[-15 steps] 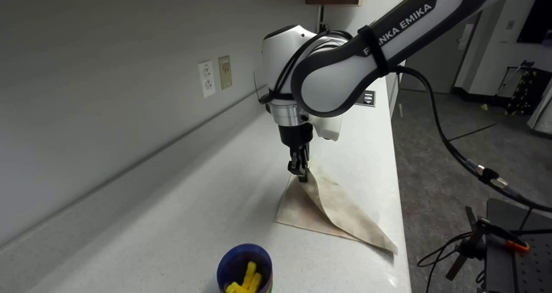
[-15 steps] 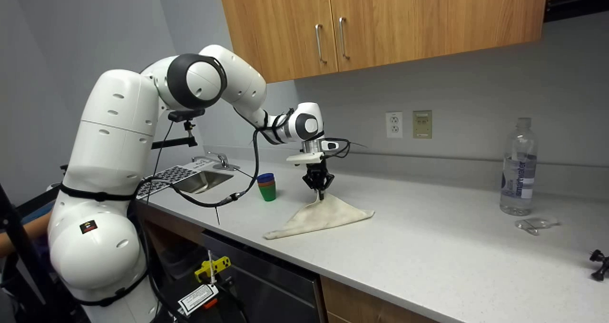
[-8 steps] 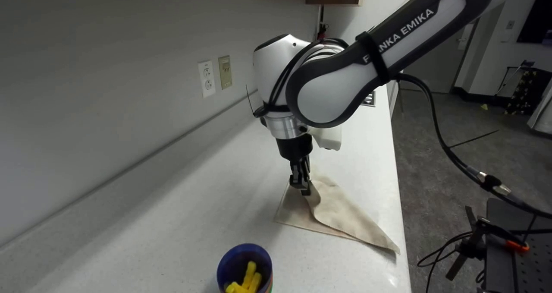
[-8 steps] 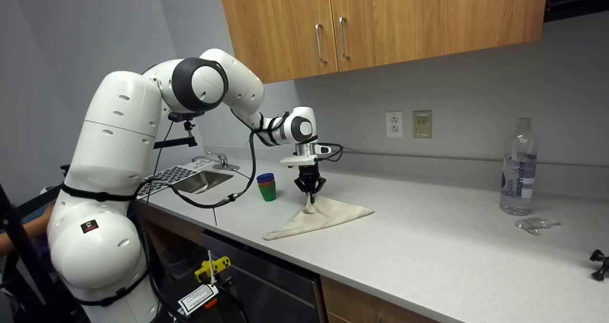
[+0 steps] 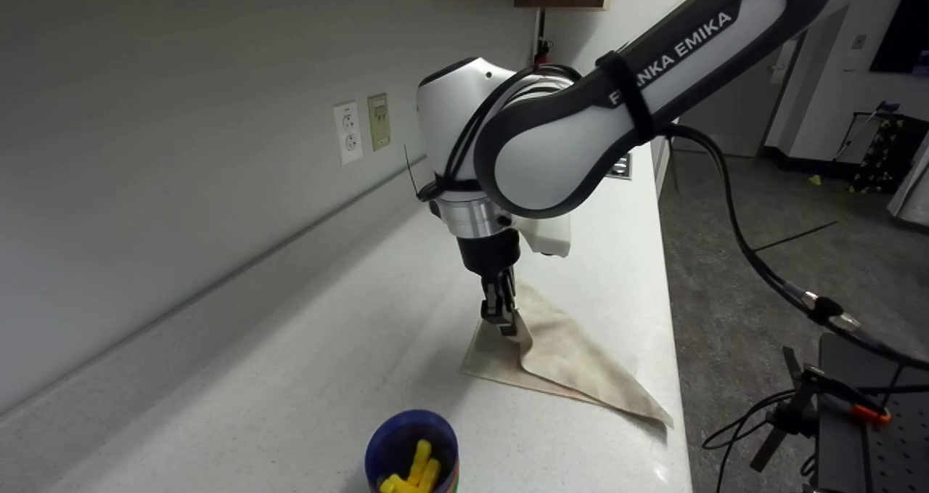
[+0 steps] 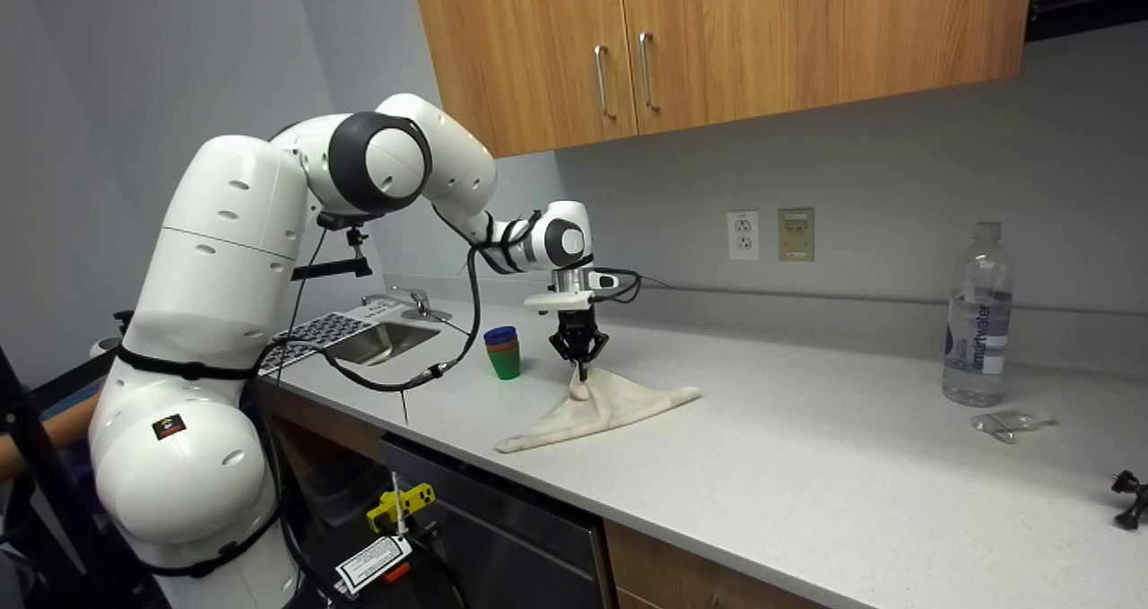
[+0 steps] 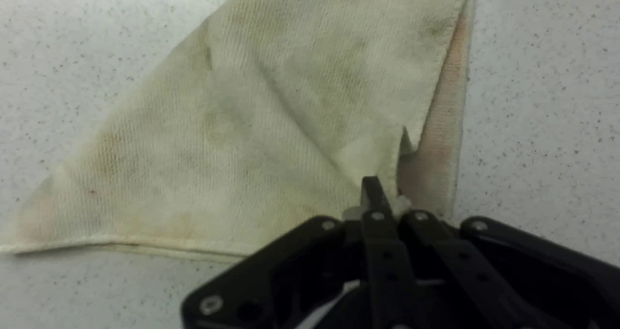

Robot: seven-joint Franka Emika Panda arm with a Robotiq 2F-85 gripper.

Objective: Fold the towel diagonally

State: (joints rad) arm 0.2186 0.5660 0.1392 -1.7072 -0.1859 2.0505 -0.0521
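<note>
Pincer (image 6: 582,373) clamped on upper layer (image 7: 271,125) of towel (image 6: 623,407), presumably to bring its corner onto the opposite one; lower layer (image 7: 444,130), flat on bench (image 6: 825,465), shows past one edge.

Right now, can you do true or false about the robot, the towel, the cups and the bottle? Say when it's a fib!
1. The gripper pinches the towel. True.
2. The towel lies completely flat. False: part of it is folded over.
3. The blue cup is on top of the stack. True.
4. The blue cup is empty. False: yellow pieces are inside.
5. The bottle stands upright. True.
</note>
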